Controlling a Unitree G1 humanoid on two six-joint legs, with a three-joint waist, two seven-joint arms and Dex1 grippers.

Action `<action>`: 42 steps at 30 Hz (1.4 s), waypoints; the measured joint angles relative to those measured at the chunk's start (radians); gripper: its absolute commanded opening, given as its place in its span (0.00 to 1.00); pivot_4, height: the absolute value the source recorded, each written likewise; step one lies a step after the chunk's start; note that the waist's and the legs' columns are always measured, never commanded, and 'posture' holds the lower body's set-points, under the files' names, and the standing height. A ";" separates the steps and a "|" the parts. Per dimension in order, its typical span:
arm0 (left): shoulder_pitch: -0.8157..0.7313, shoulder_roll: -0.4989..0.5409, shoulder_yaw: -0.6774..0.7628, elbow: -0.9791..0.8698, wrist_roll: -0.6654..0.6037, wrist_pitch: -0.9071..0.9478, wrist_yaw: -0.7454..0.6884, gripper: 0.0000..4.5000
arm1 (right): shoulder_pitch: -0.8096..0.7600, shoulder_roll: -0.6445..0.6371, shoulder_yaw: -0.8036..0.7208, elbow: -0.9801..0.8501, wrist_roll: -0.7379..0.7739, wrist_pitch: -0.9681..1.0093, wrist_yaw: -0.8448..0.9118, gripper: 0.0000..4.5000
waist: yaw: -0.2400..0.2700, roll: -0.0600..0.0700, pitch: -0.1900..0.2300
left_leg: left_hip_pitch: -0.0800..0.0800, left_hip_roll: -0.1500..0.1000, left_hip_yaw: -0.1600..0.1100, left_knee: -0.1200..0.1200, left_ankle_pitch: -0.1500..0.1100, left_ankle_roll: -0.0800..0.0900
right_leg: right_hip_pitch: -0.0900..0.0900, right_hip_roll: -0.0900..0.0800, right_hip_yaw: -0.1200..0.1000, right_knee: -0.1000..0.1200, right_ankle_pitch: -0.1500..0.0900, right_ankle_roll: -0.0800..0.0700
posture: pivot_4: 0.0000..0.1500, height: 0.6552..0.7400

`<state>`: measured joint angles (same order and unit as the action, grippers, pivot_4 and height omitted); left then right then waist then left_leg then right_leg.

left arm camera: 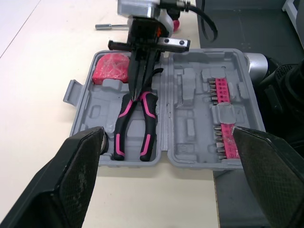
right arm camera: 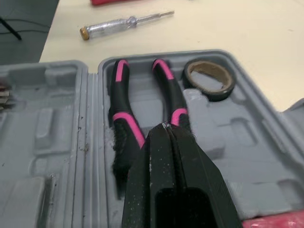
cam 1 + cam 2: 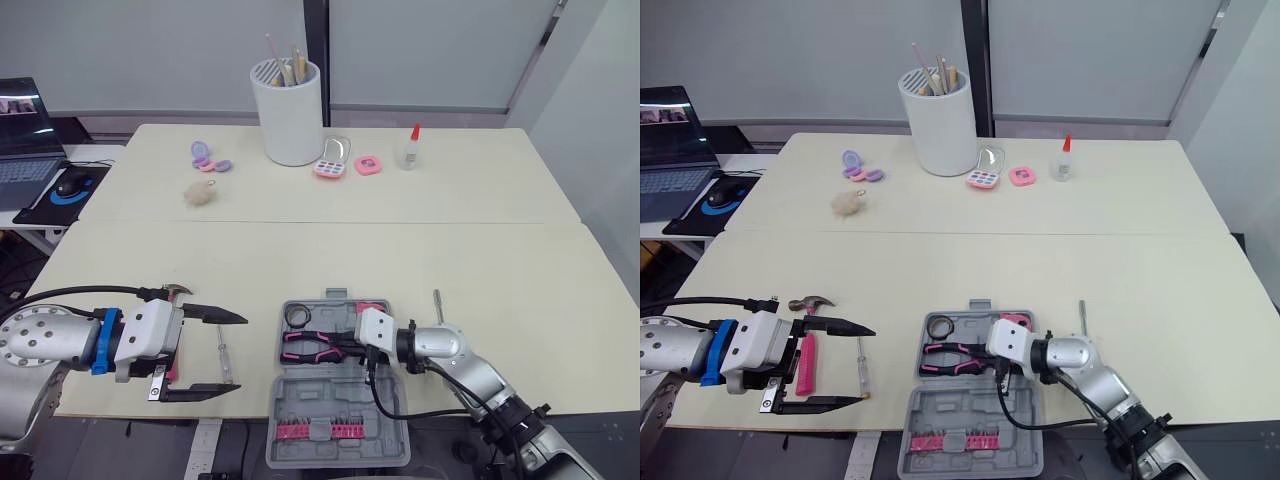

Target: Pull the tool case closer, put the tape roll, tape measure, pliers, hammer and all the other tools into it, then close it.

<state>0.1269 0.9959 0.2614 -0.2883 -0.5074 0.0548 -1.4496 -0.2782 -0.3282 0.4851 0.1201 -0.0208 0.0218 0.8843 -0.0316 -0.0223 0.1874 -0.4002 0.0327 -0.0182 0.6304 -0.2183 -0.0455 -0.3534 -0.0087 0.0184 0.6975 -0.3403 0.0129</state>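
Looking down from the head camera, the tool case (image 3: 335, 395) lies open at the near edge of the table (image 3: 480, 250), close in front of the robot. The tape roll (image 3: 297, 316) sits in its far-left corner, the pink tape measure (image 3: 372, 307) in the far-right pocket, and the pliers (image 3: 308, 346) lie across the tray. The right gripper (image 3: 350, 348) reaches in from the right, at the pliers' head. Left of the case, the left gripper (image 3: 241, 353) is spread wide. The hammer (image 3: 805, 362) and a screwdriver (image 3: 862, 365) show on the table between its fingers. Another screwdriver's metal shaft (image 3: 437, 304) lies just right of the case.

From the left wrist, the spread fingers frame the whole case. The right gripper's fingers come down onto the nose of the pliers, whose handles rest in their moulded slot. A pink bit rack (image 1: 223, 116) sits in the lid.

From the right wrist, the two fingers are pressed together over the pliers' head, seemingly pressing down on it, and the handles run away beside the tape roll.

The step in hand looks like seating the pliers. Next, the right claw should lift clear. The left should then drop onto the hammer's handle and close squarely, without catching the screwdriver beside it.
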 measured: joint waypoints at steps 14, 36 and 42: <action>0.000 0.000 0.000 -0.015 0.001 0.001 0.029 1.00 | -0.056 0.016 0.033 0.101 -0.074 -0.079 -0.018 0.01 | 0.000 -0.007 -0.006 | 0.007 0.002 0.000 0.000 0.001 0.001 | 0.005 0.001 0.001 0.000 0.002 -0.003 | 1.00 1.00; 0.152 0.015 0.333 0.123 -0.077 0.323 0.182 1.00 | -0.054 -0.564 -0.449 -0.217 0.363 0.337 0.387 0.94 | 0.002 -0.005 -0.003 | 0.000 0.001 0.000 -0.002 0.000 0.001 | 0.000 -0.001 -0.001 -0.003 0.001 -0.005 | 1.00 1.00; 0.218 0.062 0.468 0.315 -0.043 0.374 0.148 1.00 | 0.022 -0.690 -0.594 -0.148 0.395 0.356 0.412 1.00 | 0.001 -0.004 -0.002 | 0.000 0.000 0.002 -0.003 0.000 0.001 | -0.001 -0.002 -0.001 -0.004 0.000 -0.005 | 1.00 1.00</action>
<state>0.3454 1.0582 0.7290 0.0265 -0.5502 0.4291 -1.3016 -0.2565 -1.0184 -0.1093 -0.0276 0.3744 0.3777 1.2959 -0.0311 -0.0264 0.1850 -0.4003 0.0331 -0.0165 0.6275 -0.2183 -0.0450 -0.3539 -0.0109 0.0174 0.6938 -0.3402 0.0075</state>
